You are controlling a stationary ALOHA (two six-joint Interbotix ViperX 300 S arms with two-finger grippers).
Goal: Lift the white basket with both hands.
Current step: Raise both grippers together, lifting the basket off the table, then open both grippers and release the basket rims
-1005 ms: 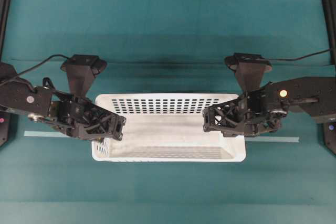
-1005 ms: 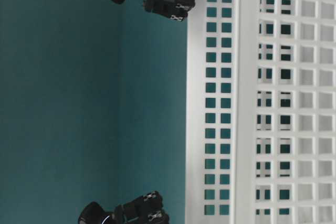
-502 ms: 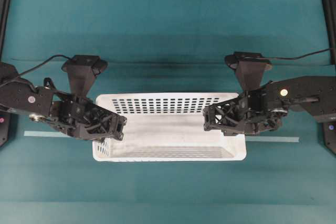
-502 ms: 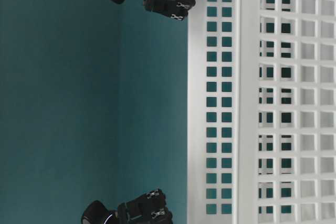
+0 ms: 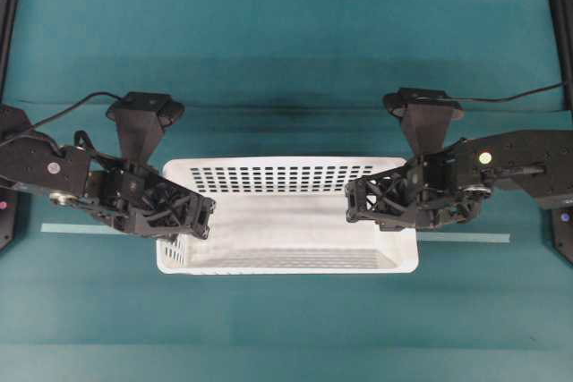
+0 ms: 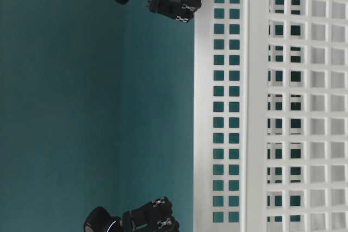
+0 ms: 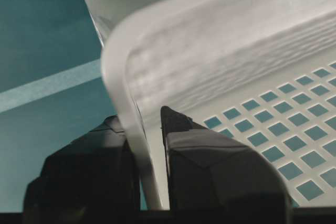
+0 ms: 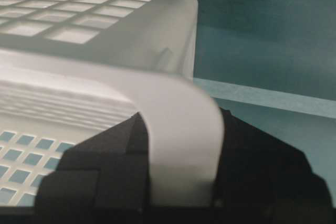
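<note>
The white basket (image 5: 286, 176) lies lengthwise on the teal table, its walls pierced with rows of small holes. My left gripper (image 5: 195, 217) is shut on its left end wall. In the left wrist view (image 7: 140, 124), one finger is outside the wall and one (image 7: 210, 156) inside, against the basket (image 7: 220, 40). My right gripper (image 5: 363, 204) is shut on the right end rim. In the right wrist view (image 8: 181, 124), the black fingers sit on both sides of the rolled rim of the basket (image 8: 105, 40). The table-level view shows the basket's side (image 6: 206, 107). I cannot tell whether its floor is off the table.
A pale tape strip (image 5: 72, 227) runs across the table under the basket and shows again at the right (image 5: 466, 238). Black frame posts stand at the far left (image 5: 7, 6) and far right (image 5: 562, 6) edges.
Almost nothing differs. Both grippers stay shut on the basket's ends, and the basket's near edge has shifted only by a pixel or two in the overhead view.
</note>
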